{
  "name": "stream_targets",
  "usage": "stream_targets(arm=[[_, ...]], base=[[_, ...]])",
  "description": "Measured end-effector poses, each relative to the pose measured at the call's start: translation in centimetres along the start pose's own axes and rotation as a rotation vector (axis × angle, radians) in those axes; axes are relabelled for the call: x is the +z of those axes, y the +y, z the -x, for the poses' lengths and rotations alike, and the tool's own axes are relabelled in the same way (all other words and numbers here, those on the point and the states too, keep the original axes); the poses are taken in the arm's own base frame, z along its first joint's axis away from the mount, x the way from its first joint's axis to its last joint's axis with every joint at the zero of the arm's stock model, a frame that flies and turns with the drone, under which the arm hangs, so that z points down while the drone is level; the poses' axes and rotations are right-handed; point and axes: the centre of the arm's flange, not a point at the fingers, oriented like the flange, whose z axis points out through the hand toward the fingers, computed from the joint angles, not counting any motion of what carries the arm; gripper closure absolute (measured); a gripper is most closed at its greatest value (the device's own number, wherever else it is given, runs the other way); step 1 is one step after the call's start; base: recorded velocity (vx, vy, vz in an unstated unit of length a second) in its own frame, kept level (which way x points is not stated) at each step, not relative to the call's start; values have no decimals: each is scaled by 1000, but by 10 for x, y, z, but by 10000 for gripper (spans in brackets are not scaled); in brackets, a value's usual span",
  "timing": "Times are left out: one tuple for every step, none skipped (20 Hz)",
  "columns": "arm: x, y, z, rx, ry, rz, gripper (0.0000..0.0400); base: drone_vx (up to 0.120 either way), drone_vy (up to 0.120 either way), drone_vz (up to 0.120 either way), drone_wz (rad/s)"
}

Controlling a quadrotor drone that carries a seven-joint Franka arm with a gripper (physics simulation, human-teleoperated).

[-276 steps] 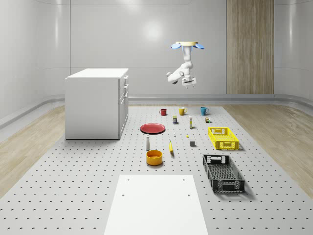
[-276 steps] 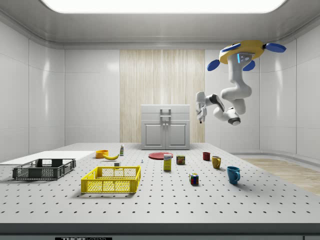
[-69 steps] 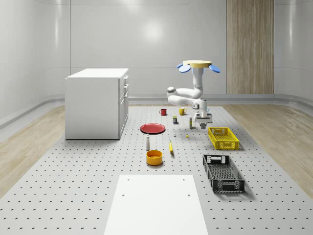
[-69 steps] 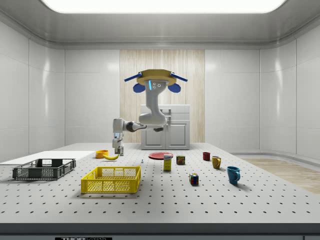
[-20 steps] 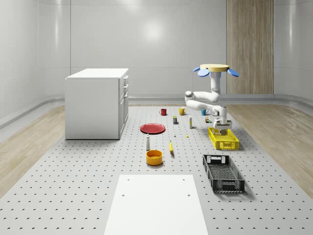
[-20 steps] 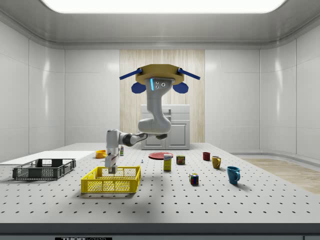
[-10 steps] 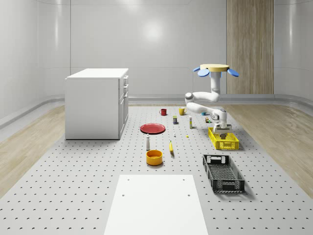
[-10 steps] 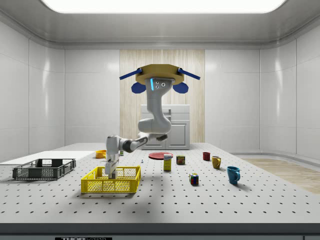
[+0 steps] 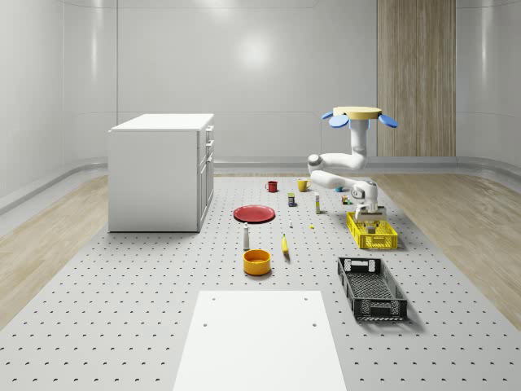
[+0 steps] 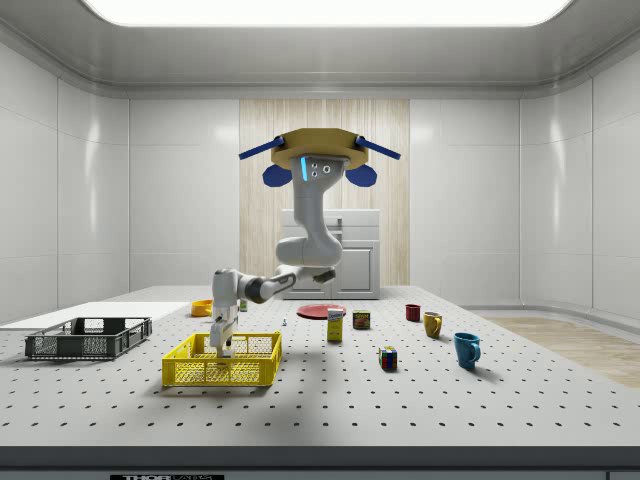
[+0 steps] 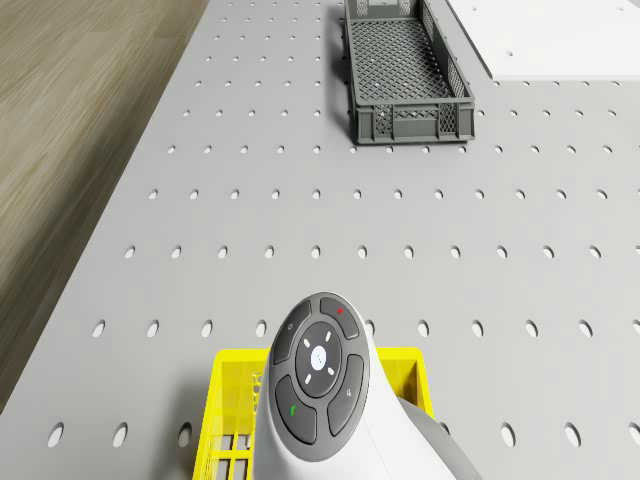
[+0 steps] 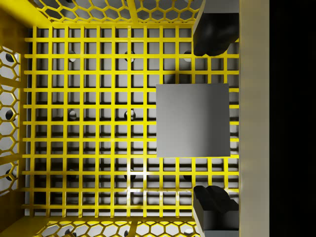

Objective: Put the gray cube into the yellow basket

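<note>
Here we judge the release step to be complete or nearly so: in the wrist view the gray cube [image 12: 193, 120] lies on the mesh floor of the yellow basket [image 12: 74, 123], with the two fingertips [image 12: 213, 32] standing apart from its faces, so the gripper [image 12: 213, 118] is spread and grasps nothing. In the side view the gripper [image 10: 221, 345] reaches down inside the yellow basket [image 10: 222, 361], while the drone [image 10: 318, 150] hovers above the table, right of the basket. In the whole-scene view the drone [image 9: 359, 115] hovers just beyond the basket's far end.

The next move, in our judgement, calls for a straight lift of the arm, keeping the fingers off the basket walls and the cube.

The work surface is a gray perforated table [image 9: 122, 318]. The black basket [image 9: 371, 287] sits nearer the camera than the yellow one. A white cabinet [image 9: 161, 171] stands at the far left, against pale wall panels.
</note>
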Motion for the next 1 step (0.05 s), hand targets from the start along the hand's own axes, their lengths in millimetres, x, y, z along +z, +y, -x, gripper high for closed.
stream_targets(arm=[[-1, 0, 0, 0, 0, 0, 9]], base=[[0, 0, 0, 0]])
